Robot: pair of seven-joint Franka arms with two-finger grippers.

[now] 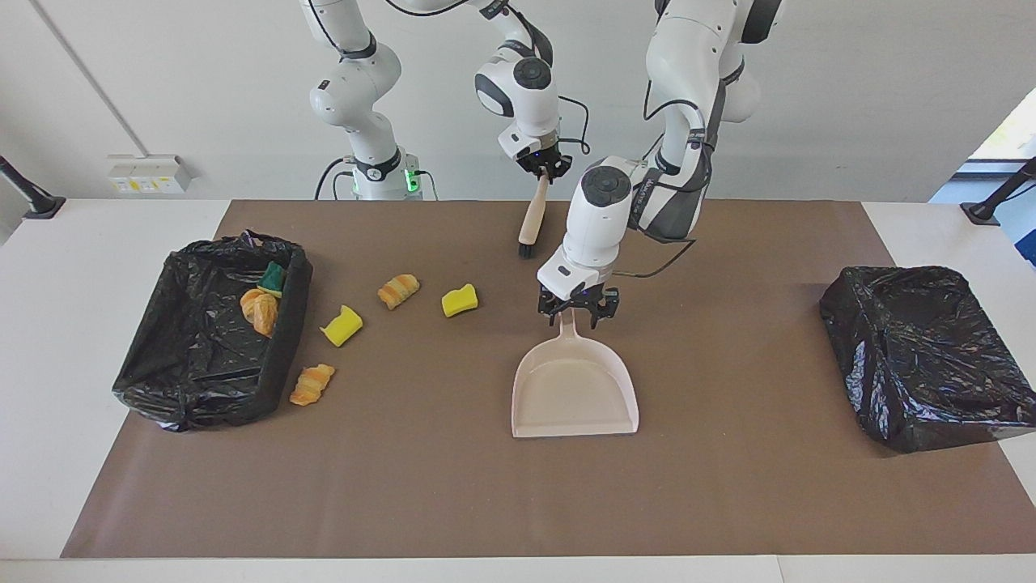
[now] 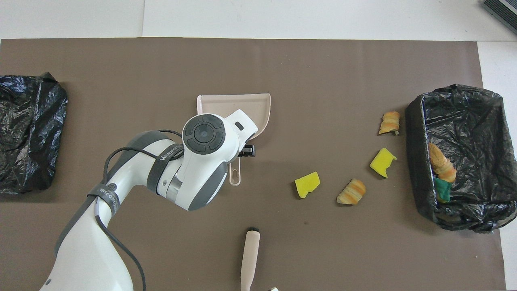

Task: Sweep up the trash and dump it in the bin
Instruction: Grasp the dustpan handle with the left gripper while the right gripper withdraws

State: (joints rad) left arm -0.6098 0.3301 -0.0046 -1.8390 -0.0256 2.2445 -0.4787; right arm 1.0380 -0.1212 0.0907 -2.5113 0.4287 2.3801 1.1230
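- Left hand sits at the dustpan handle, fingers spread either side of it, not clamped; pan flat on the desk.
- Right hand grips the brush, bristles down.
- Trash lies sideways from the pan mouth, toward the right arm's end, beside the bin.

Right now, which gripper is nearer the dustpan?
Left. The left gripper is at the dustpan handle, fingers either side of it. The right gripper is up over the mat nearer the robots, holding the brush.
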